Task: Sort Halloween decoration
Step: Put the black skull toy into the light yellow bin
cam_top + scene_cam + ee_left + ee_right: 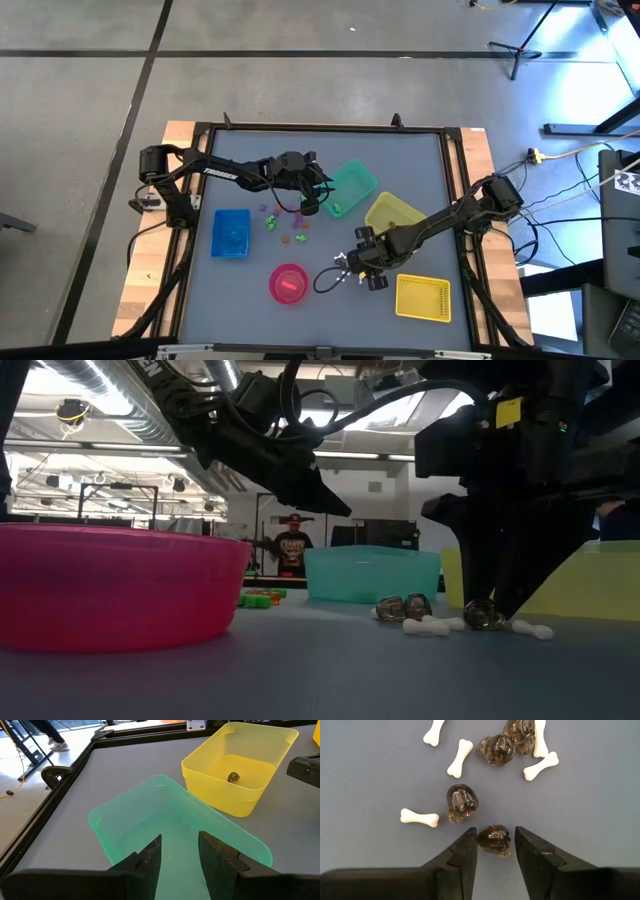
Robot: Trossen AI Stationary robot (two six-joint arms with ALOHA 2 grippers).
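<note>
On table, right claw [495,851] (around skull [494,840])

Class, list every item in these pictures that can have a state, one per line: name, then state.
Right gripper: down at the table, fingers either side of a dark skull trinket.
Left gripper: above the green plastic bin, nothing visible between its fingers.
Yellow plastic tub: upright, holds one dark trinket.
Pink round bowl: upright on the table.
White bone trinkets: lying loose.
</note>
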